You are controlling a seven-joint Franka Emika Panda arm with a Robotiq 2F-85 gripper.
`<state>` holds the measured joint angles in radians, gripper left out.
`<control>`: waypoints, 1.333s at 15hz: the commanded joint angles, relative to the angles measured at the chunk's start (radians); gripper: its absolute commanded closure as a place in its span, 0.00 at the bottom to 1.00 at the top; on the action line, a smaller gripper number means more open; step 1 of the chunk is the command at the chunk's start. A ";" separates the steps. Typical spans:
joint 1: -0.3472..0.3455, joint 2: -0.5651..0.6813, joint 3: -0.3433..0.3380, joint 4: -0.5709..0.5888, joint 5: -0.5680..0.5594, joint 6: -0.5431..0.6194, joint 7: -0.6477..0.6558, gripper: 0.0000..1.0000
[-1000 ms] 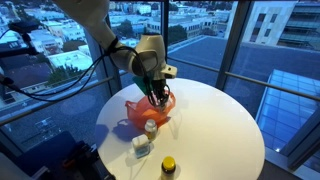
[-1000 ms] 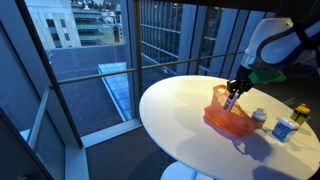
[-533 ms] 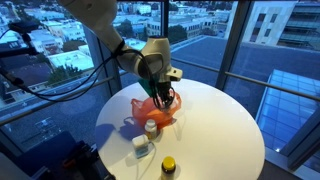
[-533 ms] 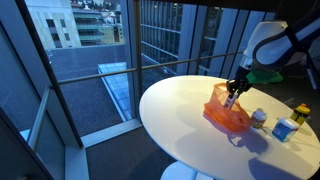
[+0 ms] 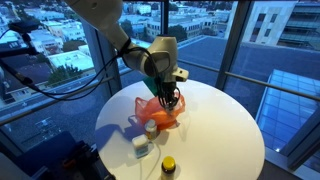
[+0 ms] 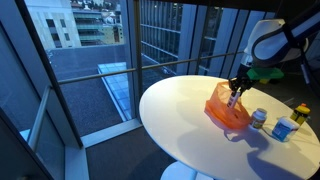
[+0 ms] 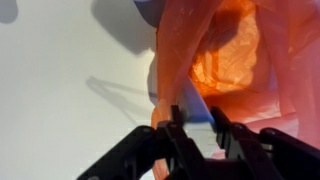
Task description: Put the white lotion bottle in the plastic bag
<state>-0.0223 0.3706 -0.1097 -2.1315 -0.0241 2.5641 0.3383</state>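
Windows (image 6: 110,60) with a city view ring the round white table (image 5: 215,125), seen in both exterior views (image 6: 175,115). The robot arm (image 5: 120,40) bends down over the tabletop.

An orange plastic bag (image 5: 157,112) sits crumpled on the table under the arm, its upper edge drawn upward (image 6: 228,108). The wrist view shows its translucent film (image 7: 225,60) spreading away from the black fingers (image 7: 178,128), with a shadow on the white surface beside it.

The tool (image 5: 168,98) is closed on a slim white item at the bag's opening, its jaws held apart by the item in the wrist view (image 7: 196,125); in an exterior view it points straight down into the bag's top (image 6: 236,92).

The white lotion bottle (image 5: 151,128) stands upright on the table outside the bag, just beside its lower edge (image 6: 259,119). A blue-and-white container (image 5: 141,146) sits next to it, farther from the bag (image 6: 284,129). A dark bottle with a yellow cap (image 5: 168,166) stands apart near the table's rim (image 6: 301,113)
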 commanded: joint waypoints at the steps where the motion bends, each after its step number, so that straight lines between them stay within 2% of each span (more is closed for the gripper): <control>1: -0.011 0.020 -0.002 0.054 0.029 -0.065 -0.023 0.89; 8: -0.025 0.048 0.001 0.083 0.059 -0.095 -0.030 0.89; 9: -0.025 0.044 0.000 0.082 0.061 -0.097 -0.029 0.76; 10: -0.024 0.040 -0.002 0.081 0.059 -0.098 -0.027 0.41; 12: -0.018 0.007 -0.008 0.064 0.047 -0.105 -0.021 0.33; 16: -0.014 -0.098 -0.009 0.016 0.033 -0.151 -0.031 0.02; 20: -0.024 -0.223 -0.006 -0.016 0.028 -0.288 -0.056 0.00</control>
<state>-0.0389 0.2589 -0.1131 -2.0981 0.0105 2.3669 0.3182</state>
